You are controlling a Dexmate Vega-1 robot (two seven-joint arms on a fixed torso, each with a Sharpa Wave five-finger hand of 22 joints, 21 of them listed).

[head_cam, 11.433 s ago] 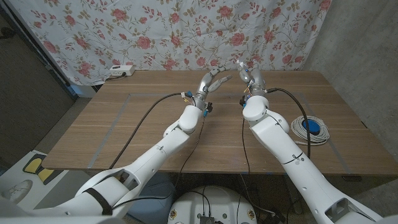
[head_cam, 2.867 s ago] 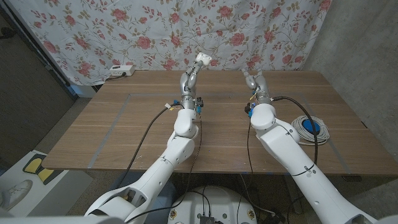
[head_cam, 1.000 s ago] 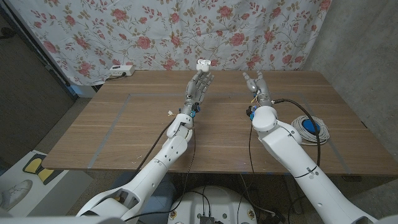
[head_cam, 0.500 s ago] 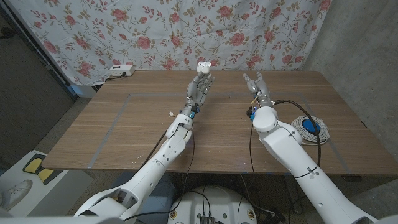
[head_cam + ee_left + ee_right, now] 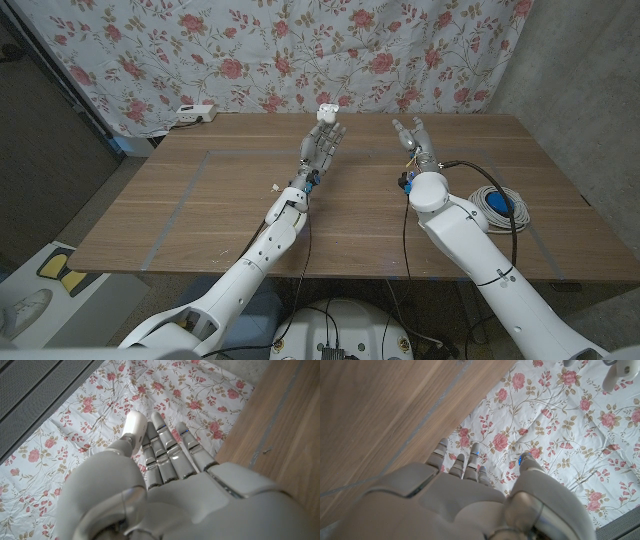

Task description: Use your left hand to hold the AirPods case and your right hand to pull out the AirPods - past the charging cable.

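The left hand (image 5: 322, 140) is stretched out over the far part of the wooden worktop (image 5: 200, 200), its grey jointed fingers (image 5: 170, 455) reaching straight ahead. At its tip sits the AirPods case (image 5: 325, 110), a small glossy white rounded block, pinched at the fingertips; from the left wrist view the smooth white shape (image 5: 134, 427) stands against the thumb side of the hand. The right hand (image 5: 413, 137) is raised beside it, a little apart, its fingers (image 5: 465, 467) loosely extended and grasping nothing. I cannot make out any earbud from where I stand.

The charging cable (image 5: 497, 212) lies coiled in a pale round loop near the worktop's right edge, with a blue disc in its middle. Thin black cables run along both white, smooth-shelled arms. Behind the worktop hangs a floral cloth (image 5: 250, 50), white with pink roses and green tendrils, and a white power strip (image 5: 193, 114) sits at the far left corner.
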